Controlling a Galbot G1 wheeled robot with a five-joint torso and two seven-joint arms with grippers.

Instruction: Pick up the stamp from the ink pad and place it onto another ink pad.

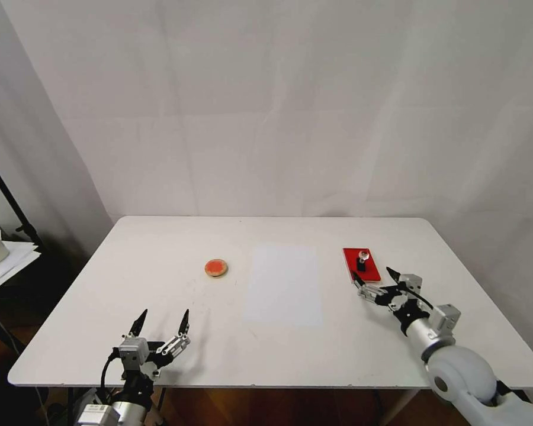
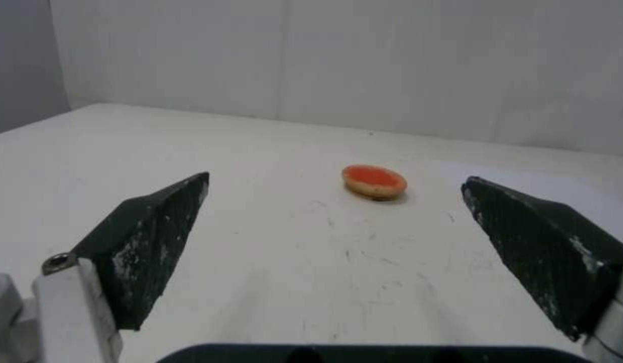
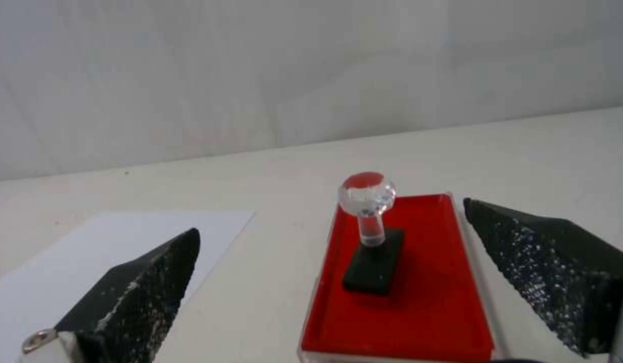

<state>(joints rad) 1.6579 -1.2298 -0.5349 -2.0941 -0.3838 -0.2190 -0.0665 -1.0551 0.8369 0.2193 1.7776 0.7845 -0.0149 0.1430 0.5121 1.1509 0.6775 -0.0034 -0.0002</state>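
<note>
At right of centre in the head view, the stamp [image 1: 362, 261] stands upright on the ink pad [image 1: 353, 255], untouched. Just below-right of the pad, the right gripper [image 1: 374, 275] sits low over the table [image 1: 278, 349], jaws released and spread. Left of centre lies another ink pad [image 1: 216, 268], beside a white sheet [image 1: 284, 284]. Lower left, the left gripper [image 1: 163, 319] hovers, jaws likewise released.

Red ink pad [image 3: 419, 302] (right wrist view): near edge cut off by the frame; stamp [image 3: 372, 237] base hides part of its surface.
</note>
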